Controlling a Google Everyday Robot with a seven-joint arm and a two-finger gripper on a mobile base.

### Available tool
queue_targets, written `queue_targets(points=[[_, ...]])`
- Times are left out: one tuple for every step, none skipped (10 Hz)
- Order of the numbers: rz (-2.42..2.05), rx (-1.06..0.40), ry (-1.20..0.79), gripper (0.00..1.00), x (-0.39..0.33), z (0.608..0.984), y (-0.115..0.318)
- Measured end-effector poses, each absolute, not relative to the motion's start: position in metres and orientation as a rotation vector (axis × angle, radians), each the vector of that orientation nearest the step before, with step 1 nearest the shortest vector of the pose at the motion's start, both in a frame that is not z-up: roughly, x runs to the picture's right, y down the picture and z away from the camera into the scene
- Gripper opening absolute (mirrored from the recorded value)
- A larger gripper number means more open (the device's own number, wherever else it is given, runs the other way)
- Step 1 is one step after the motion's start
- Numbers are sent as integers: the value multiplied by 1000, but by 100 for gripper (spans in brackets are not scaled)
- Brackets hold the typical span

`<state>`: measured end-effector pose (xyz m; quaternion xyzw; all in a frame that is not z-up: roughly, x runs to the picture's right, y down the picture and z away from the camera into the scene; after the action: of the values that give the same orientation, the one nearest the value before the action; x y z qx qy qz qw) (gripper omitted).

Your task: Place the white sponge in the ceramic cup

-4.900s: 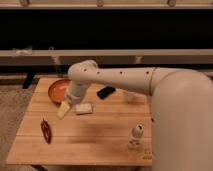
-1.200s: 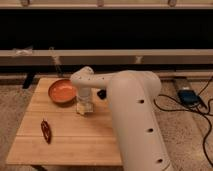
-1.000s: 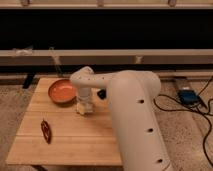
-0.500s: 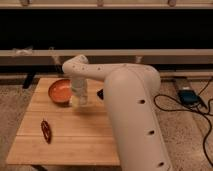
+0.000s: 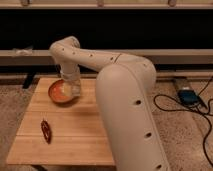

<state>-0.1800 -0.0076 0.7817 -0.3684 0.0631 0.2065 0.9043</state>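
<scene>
- Since a moment ago, the arm [image 5: 125,100] has swung to the left. The gripper [image 5: 73,90] now hangs beside the orange bowl [image 5: 54,93]. The spot on the table [image 5: 75,137] where the white sponge lay is bare now.
- The gripper is squeezed tight. A pale lump at its tip looks like the white sponge [image 5: 66,91], so I think it is holding it. I cannot see it very clearly.
- That puts the sponge up off the table, beside the bowl, on its right.
- There is also a pale cup at the back right, hidden by the arm now, so I take that to be the ceramic cup the task means.
- The step now is to keep hold and lift the sponge higher. Before letting go, make sure the sponge is over the middle of the cup, not over the rim.
- Go down a little, so the sponge has only a short way to fall. It is soft and light, and it could bounce or tip out.
- Do not push on the cup. It could slide on the smooth wood.
- Open the gripper slowly and wide, then wait a bit. A squashy sponge can stick to one side.
- Then lift straight up, so nothing catches the rim or drags the sponge out.
- The small red thing [image 5: 46,131] lies near the front left, well apart from the bowl. It is not in the way.
</scene>
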Motion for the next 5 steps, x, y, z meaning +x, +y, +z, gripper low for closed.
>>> queue_targets(points=[[426,-754,135,0,-179,771,-16],[427,-746,141,0,-178,762,-24],[434,-734,151,0,-175,748,-31],[444,-724,160,0,-169,740,-34],[461,-710,167,0,-159,730,-39]])
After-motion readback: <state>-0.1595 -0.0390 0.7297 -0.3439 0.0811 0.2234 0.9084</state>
